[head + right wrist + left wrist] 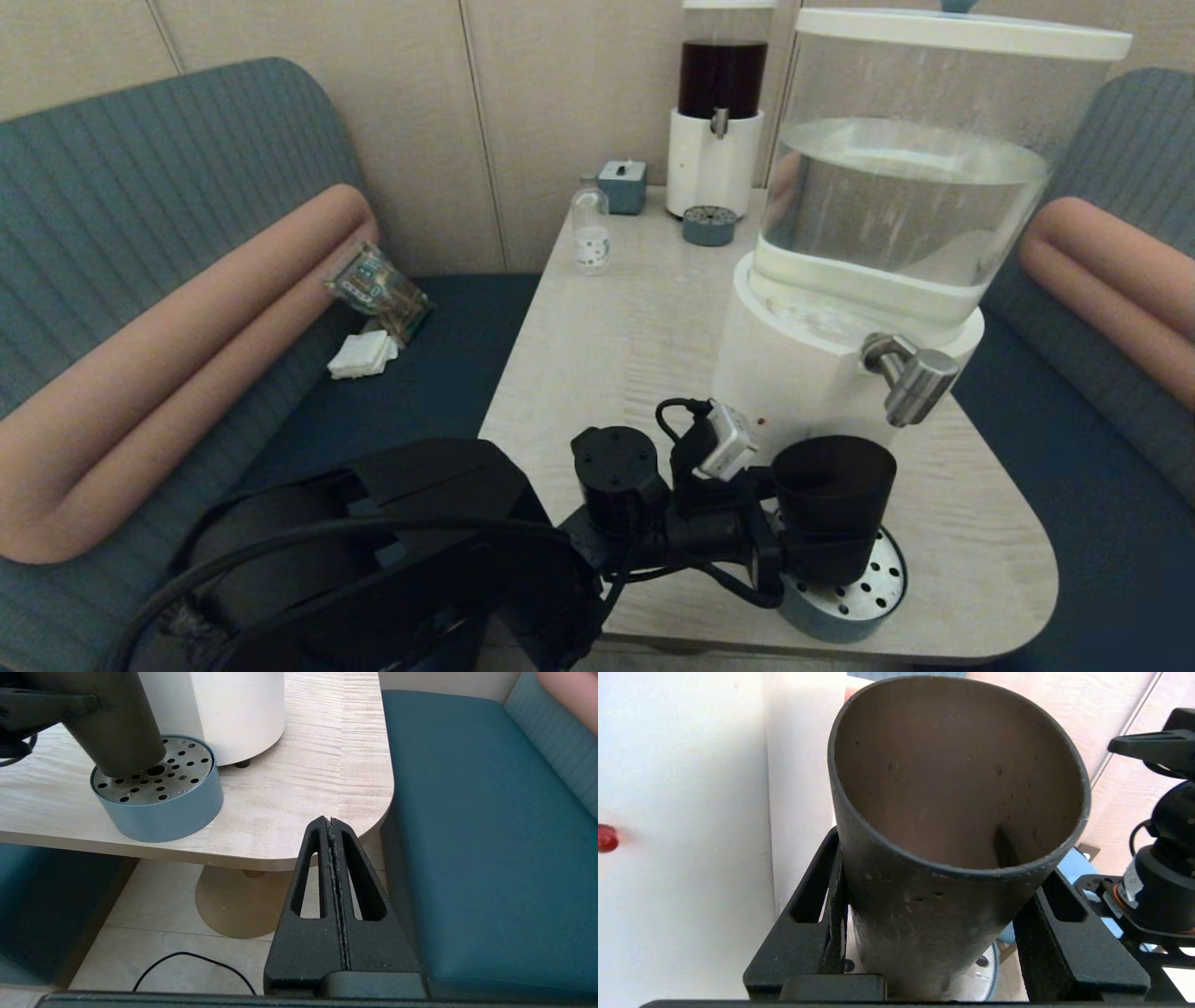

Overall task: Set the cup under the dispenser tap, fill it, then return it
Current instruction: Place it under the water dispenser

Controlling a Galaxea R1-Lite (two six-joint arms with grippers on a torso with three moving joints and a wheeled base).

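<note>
The dark tapered cup (834, 485) is held between the fingers of my left gripper (822, 551), which is shut on its wall. In the left wrist view the cup (952, 812) fills the frame and looks empty, with my left gripper (943, 863) around it. Its base rests on or just above the perforated blue-grey drip tray (177, 807), and the cup (117, 723) leans a little. The brushed-steel tap (913, 375) of the big white-based dispenser (794, 373) sticks out above and slightly right of the cup's rim. My right gripper (331, 822) is shut and empty, low beside the table's right corner.
At the table's back stand a slimmer dark-liquid dispenser (719, 103), its small drip tray (709, 225), a clear labelled bottle (590, 233) and a blue-grey box (623, 185). The rounded table edge (327, 854) lies close to the tray. Teal sofa seats (490, 835) flank the table.
</note>
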